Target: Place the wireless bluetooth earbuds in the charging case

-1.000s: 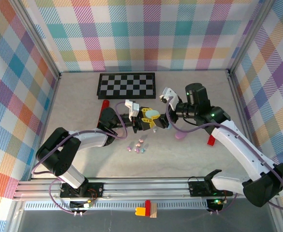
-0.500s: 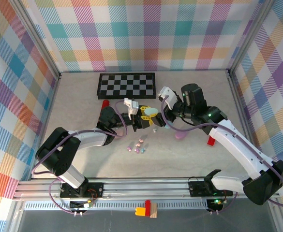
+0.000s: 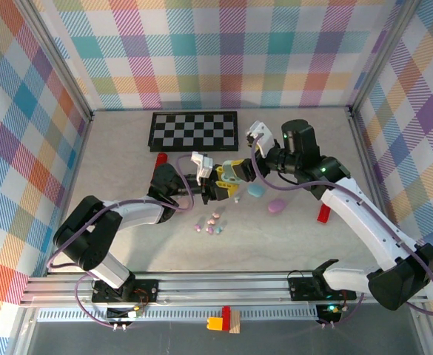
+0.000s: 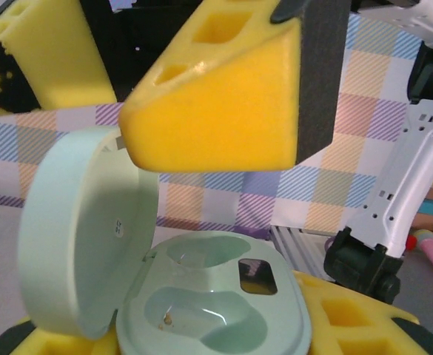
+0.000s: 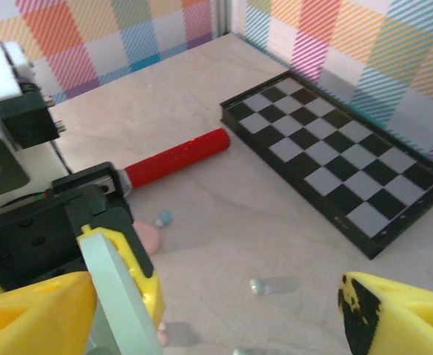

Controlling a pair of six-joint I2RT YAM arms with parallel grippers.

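- The charging case, lower middle of the left wrist view, is gleaming: smooth, glossy mint plastic, with highlights pooling in its wells.
- The yellow finger pads above it are reading as porous, matt foam.
- The tabletop is showing a matt, faintly marbled face.
- The red stick is shining like smooth plastic.
- The rail, low in the top view, is glinting as brushed metal.

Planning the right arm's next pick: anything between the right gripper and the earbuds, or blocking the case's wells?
The left gripper, shut on the open charging case, sits roughly between the right gripper and the earbuds. The wells look empty, lid up; the right gripper's own finger hangs over them.
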